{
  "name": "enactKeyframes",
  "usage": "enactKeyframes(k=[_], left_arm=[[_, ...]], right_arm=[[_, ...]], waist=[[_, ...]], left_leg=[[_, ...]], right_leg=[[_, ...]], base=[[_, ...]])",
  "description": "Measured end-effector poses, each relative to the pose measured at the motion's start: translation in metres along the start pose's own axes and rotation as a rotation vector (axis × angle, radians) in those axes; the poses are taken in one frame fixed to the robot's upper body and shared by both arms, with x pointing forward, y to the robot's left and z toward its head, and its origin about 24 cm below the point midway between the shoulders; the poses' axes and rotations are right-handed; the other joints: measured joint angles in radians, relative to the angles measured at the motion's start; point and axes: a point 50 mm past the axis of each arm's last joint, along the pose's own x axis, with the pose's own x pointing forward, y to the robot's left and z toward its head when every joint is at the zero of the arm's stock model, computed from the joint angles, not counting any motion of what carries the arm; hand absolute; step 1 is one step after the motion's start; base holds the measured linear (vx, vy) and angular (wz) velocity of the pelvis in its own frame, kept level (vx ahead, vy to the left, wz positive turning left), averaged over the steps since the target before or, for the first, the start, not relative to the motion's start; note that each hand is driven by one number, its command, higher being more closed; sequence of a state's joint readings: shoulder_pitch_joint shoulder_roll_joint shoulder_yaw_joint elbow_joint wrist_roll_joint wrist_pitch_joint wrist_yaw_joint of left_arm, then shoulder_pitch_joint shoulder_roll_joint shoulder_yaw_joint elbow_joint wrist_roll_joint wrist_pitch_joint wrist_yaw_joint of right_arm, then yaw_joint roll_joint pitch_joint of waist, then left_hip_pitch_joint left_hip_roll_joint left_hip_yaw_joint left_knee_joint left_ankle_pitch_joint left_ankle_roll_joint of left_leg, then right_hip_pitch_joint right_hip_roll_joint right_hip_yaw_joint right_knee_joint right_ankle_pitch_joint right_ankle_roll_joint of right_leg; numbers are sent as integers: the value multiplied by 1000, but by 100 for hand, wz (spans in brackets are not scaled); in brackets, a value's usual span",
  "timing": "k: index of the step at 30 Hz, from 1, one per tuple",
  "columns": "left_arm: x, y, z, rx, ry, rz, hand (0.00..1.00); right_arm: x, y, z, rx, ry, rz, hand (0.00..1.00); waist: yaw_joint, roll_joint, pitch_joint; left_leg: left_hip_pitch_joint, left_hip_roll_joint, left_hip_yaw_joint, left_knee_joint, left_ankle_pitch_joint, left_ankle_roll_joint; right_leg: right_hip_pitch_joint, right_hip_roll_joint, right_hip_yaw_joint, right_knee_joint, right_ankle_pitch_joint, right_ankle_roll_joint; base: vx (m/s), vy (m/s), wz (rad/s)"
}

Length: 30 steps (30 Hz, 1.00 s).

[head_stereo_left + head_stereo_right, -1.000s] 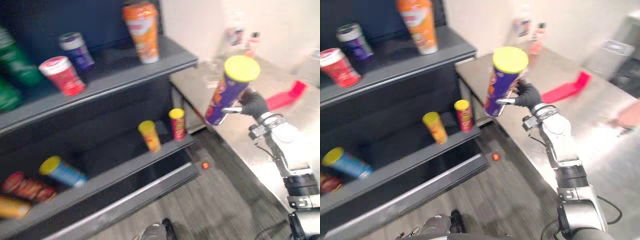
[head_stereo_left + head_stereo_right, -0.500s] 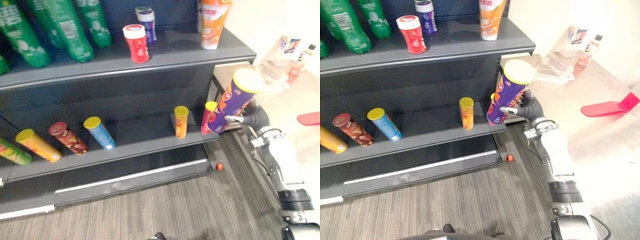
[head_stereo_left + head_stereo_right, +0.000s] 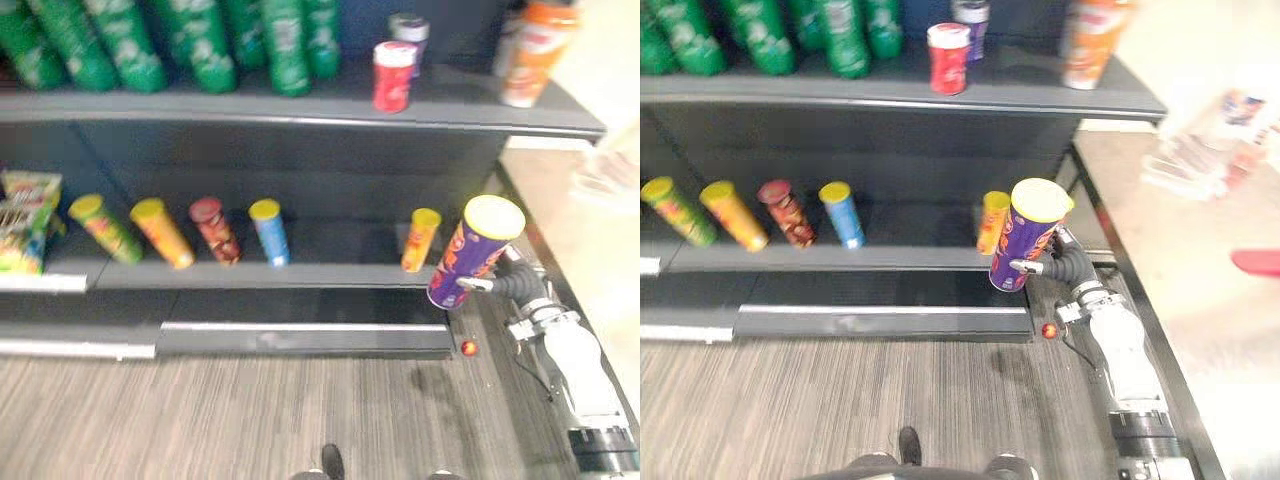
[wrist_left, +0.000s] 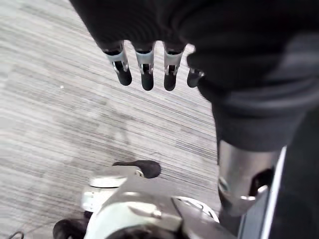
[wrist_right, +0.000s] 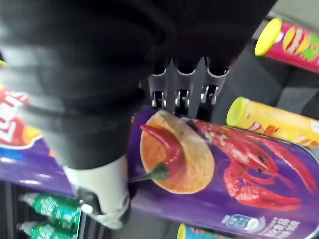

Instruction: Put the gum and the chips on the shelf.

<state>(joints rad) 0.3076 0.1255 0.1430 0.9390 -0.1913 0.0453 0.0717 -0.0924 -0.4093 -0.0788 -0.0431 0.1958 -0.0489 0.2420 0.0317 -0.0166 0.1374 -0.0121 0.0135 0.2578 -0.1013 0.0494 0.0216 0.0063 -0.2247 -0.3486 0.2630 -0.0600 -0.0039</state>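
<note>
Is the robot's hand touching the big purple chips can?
Touching. The right wrist view shows the right hand with fingers and thumb curled round the purple chips can, pressed against it with no gap.

Six chip cans [image 3: 268, 230], two gum tubs [image 3: 393, 75], one orange jar [image 3: 530, 55], several green bottles [image 3: 205, 45].

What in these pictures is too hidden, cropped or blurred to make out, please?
Right hand: in the eye views, most of its fingers sit behind the purple chips can.
Red tub, top shelf: blurred in both eye views; gum or not, unclear.
Orange container: top cut off by the upper edge.
Counter items, right eye view: too blurred to name.
</note>
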Motion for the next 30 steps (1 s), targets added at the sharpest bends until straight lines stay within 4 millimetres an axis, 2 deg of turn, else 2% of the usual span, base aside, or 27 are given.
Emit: enactKeyframes(k=[4,5,8,10,15,18,24,28,30], left_arm=[[1,-4,3,16,0,-13,0],[1,-3,6,16,-9,-10,0],[2,-3,9,-4,-13,-9,0],[2,-6,9,-29,-13,-11,0],[2,-8,10,-52,-28,-9,0],[2,-10,11,-52,-36,-13,0],[2,-10,13,-49,-50,-17,0],[3,-16,19,-28,-78,-49,0],[4,-20,26,-23,-92,-68,0]], right_arm=[[4,9,3,31,-42,11,100],[11,12,5,32,-53,21,100],[20,15,8,31,-74,28,100],[27,20,6,43,-66,32,100],[31,41,3,97,-60,72,100],[32,49,-1,117,-31,93,100],[37,52,-5,78,-2,87,100],[54,48,14,62,-70,54,100],[66,45,32,51,-130,27,100]], waist=[[1,-16,6],[10,-30,14],[15,-35,20],[25,-18,34],[26,-9,49],[24,-1,57],[24,2,68],[22,23,95],[22,37,119]], left_leg=[[-22,-3,-77,-1,36,-27],[-31,-1,-88,-1,58,-27],[-54,5,-106,-1,81,-30],[-56,33,-110,-2,96,-47],[-57,70,-104,-2,103,-58],[-65,69,-103,-2,103,-58],[-73,41,-105,-2,111,-54],[-92,38,-105,-2,111,-52],[-119,43,-104,-2,111,-49]], right_leg=[[43,24,20,-54,-21,46],[66,37,13,-84,-48,92],[82,50,-11,-133,-72,127],[97,82,-28,-154,-82,121],[101,116,-40,-163,-96,99],[102,116,-46,-174,-96,99],[104,91,-56,-172,-94,102],[79,85,-54,-157,-94,102],[45,86,-50,-139,-93,101]], base=[[35,-104,64],[4,-163,31],[-26,-182,22],[-55,-162,13],[-34,-109,6],[22,-25,6],[86,11,7],[-8,8,1],[-45,9,-2]])
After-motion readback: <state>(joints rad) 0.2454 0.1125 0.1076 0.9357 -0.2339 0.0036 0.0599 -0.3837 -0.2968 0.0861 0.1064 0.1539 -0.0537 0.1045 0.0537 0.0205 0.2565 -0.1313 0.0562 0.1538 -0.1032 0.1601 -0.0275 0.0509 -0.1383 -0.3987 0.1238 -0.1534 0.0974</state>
